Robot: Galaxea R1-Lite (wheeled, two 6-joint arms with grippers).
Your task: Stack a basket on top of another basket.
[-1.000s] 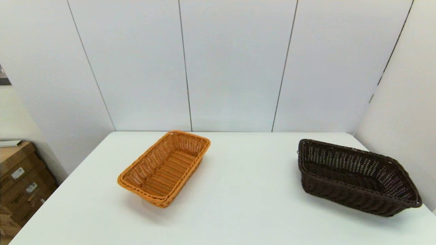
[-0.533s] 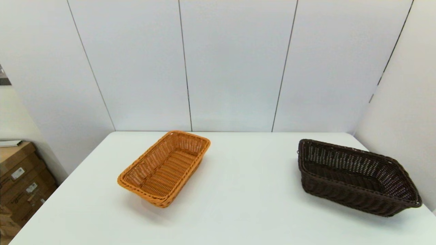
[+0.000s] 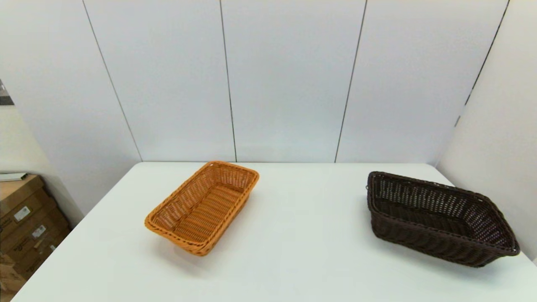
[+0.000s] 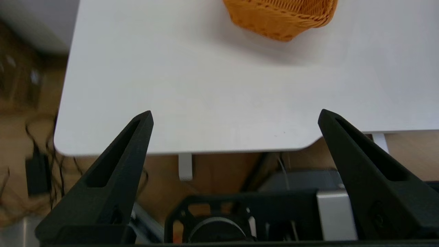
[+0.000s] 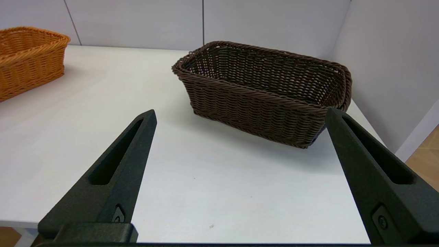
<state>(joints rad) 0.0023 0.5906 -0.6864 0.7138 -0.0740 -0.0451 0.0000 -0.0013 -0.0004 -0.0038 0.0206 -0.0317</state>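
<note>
**Both baskets apart on the table, no grasp begun**

At about 10 o'clock from the table's centre sits the orange-tan basket (image 3: 203, 207), empty and flat on the white table (image 3: 293, 235), its long axis running diagonally away from the robot. The left gripper (image 4: 235, 115) hangs off the table's near edge, its fingers spread wide around nothing, the orange-tan basket's near corner well beyond them.

At about 3 o'clock, near the right wall, rests the dark brown basket (image 3: 438, 218), also empty and well apart from the other. The right gripper (image 5: 240, 115) hovers low over the table's near edge with fingers wide apart, facing that basket's long near side without touching it.

The task looks to be at its opening step. Next, the left gripper probably needs to reach the orange-tan basket's near rim, pinch the flared wall, then lift and carry it toward 3 o'clock, turning it to match the dark brown basket's diagonal.
</note>
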